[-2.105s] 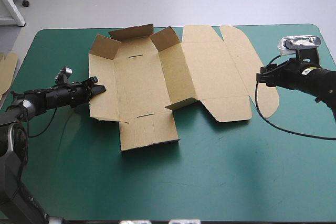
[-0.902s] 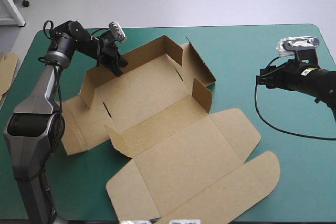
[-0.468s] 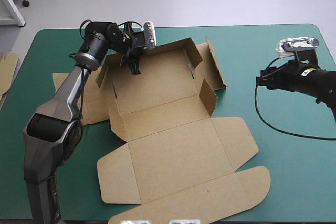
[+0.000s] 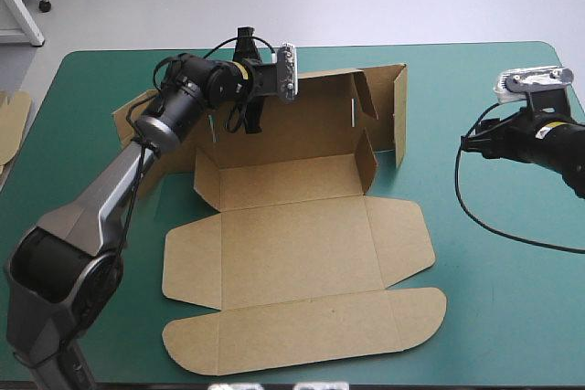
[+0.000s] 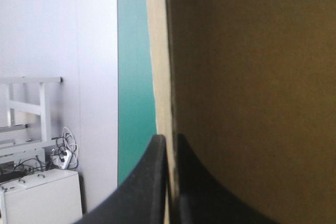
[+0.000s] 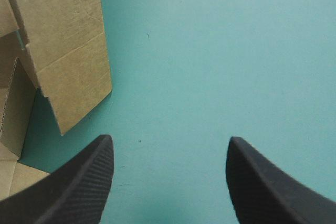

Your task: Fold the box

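My left hand (image 4: 252, 118) is pinched almost shut on the far wall of the box (image 4: 302, 253), apparently to stand that wall upright, with the lid flat in the middle of the surface (image 4: 512, 317), while my right hand (image 6: 169, 145) hovers wide open and empty beside it.

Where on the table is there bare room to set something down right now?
Widest: the teal-green cover between the box and the table's right edge, toward the near right corner, and ahead of the open right pincer. A smaller patch lies at the far right corner. Crowded: the middle and far left, where the left pincer grips the box's raised wall.
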You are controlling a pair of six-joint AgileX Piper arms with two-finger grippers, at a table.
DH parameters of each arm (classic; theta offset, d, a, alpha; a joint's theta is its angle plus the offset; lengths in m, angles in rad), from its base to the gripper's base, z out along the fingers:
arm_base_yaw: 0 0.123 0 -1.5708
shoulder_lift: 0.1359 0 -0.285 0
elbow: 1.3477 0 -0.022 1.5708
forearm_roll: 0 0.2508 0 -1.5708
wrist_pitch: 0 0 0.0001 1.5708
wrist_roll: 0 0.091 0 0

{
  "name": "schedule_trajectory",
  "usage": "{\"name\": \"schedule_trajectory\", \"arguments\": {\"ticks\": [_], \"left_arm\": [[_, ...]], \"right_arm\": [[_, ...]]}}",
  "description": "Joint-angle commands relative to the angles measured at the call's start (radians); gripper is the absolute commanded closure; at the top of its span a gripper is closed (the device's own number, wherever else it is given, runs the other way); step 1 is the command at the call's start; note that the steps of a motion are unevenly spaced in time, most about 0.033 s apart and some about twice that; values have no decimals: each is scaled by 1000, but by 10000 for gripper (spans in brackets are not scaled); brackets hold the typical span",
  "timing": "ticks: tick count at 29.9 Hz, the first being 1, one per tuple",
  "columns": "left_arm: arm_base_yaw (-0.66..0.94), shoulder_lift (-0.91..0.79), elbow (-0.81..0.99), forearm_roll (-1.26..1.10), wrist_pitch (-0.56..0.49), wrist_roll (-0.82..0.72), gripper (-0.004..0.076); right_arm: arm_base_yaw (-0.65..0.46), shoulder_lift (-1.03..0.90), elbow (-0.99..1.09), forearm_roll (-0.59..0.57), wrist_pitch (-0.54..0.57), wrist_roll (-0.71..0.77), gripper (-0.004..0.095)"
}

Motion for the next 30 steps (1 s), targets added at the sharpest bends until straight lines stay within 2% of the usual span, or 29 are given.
{"name": "schedule_trajectory", "arguments": {"ticks": [1,4,6,9,11,13,20,22,24,27,30], "left_arm": [[-62,-158,124,123,-176,-187,738],[-138,-237,263,314,-255,-379,738],[-185,-277,337,455,-269,-527,738],[-250,-316,404,672,-229,-790,738],[-288,-321,420,789,-164,-887,738],[-300,-319,421,811,-136,-907,738],[-310,-319,424,787,-141,-904,738],[-320,-326,443,794,-193,-841,738],[-320,-340,479,796,-325,-730,738],[-285,-351,520,795,-508,-740,738],[-272,-351,532,863,-547,-742,738]], "right_arm": [[0,-49,-44,0,-29,19,333],[0,-53,-44,0,1,33,333],[0,-53,-44,0,18,33,333],[0,-53,-44,3,24,33,333],[0,-53,-44,4,24,33,333],[0,-53,-44,5,24,33,333],[0,-53,-44,5,20,33,333],[0,-53,-44,5,29,33,333],[0,-53,-44,-8,43,55,333],[0,-53,-46,-57,74,104,333],[0,-53,-46,-91,85,126,333]]}}
